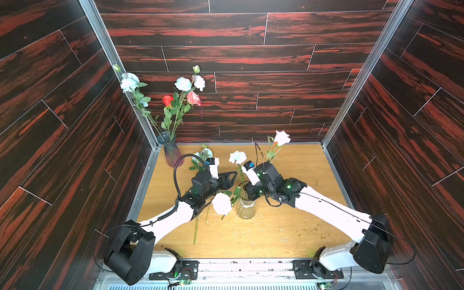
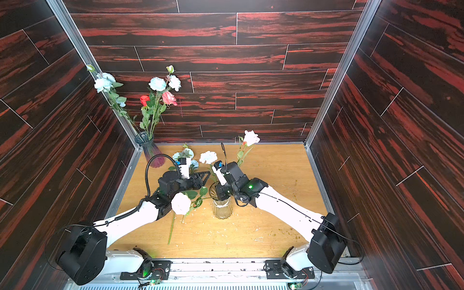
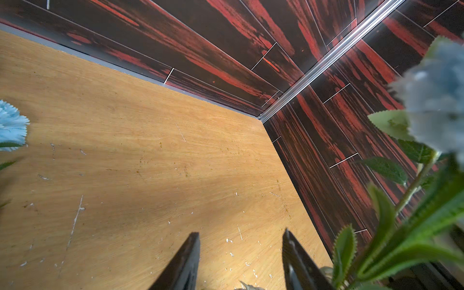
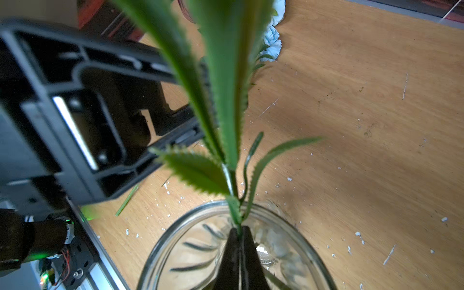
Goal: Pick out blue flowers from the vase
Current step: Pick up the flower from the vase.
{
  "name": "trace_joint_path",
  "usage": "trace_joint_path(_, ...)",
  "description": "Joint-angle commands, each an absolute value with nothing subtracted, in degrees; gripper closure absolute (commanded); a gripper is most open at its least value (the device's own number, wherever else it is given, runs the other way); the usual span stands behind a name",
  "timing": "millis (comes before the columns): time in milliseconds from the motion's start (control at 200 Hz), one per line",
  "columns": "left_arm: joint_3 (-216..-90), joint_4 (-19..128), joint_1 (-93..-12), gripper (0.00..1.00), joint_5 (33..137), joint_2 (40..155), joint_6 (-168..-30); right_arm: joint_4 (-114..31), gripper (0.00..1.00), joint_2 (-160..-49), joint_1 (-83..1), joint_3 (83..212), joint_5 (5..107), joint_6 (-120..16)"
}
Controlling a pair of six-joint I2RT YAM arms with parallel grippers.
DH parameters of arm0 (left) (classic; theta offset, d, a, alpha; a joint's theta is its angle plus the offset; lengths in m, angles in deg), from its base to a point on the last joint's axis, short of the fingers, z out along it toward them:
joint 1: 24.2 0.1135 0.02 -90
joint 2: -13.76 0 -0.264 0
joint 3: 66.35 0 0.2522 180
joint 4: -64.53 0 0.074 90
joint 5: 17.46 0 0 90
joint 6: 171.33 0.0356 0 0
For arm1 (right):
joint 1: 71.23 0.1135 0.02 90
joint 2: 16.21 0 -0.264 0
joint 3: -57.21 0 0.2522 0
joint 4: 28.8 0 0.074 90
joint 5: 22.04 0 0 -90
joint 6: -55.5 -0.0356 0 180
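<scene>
Right gripper (image 4: 239,241): pinched tight on a thin green stalk, directly over the mouth of the clear vase (image 4: 175,222). Toothed leaves fanning up from the tips, out past the edge of the right wrist view. Traceable in both top views: stalk rising from the vase mouth to a blue flower (image 1: 237,157), bloom above and beyond the gripper, between the two wrists. So gripped low on the stalk, bloom well apart from the tips, foot of the stalk down in the glass.

Left gripper (image 3: 239,236): about half open, nothing between the fingers (image 3: 189,253), just bare table (image 3: 150,163) ahead. Tips just beside that same stalk in both top views; contact not readable.

Only in the right wrist view: the pinch itself, hidden under the wrist from above. Only in the left wrist view: the empty gap, plus the held bloom blurred close at one edge.

Only from above:
- more blue flowers (image 1: 129,81) standing in the dark vase (image 1: 170,150) in the far left corner, with a red rose (image 1: 167,100) and a pink rose (image 1: 193,98)
- a pale rose (image 1: 222,203) leaning out of the clear vase toward the left arm
- a second pale rose (image 1: 282,137) up behind the right arm

Loose blue flower (image 1: 206,153) low beyond the left wrist, also caught in the right wrist view.
</scene>
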State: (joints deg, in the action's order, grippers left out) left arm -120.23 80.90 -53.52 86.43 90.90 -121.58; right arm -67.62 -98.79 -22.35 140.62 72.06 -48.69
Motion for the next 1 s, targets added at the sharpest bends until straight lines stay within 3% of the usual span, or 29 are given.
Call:
trace_joint_path(0,-119.13,83.02,-53.73,0.46,86.32,91.25,-120.40,-65.07,1.00,-95.15,-22.02,140.18,71.90,-48.88)
trace_joint_path(376,-120.80,77.12,-53.73,0.44,85.33,86.83,-116.26,-65.49,1.00,-91.04,-22.39,145.71,73.61,-45.72)
trace_joint_path(601,-131.70,61.92,-53.48,0.29,85.81,79.28,-107.14,-71.35,1.00,-93.48,-24.40,158.40,71.44,-43.00)
trace_joint_path(882,-150.15,48.19,-51.01,0.27,94.49,80.07,-97.97,-81.64,1.00,-99.25,-28.90,180.51,64.80,-41.97)
trace_joint_path(997,-153.59,47.09,-47.15,0.26,103.23,81.36,-97.84,-84.12,1.00,-101.21,-29.47,185.76,62.45,-41.58)
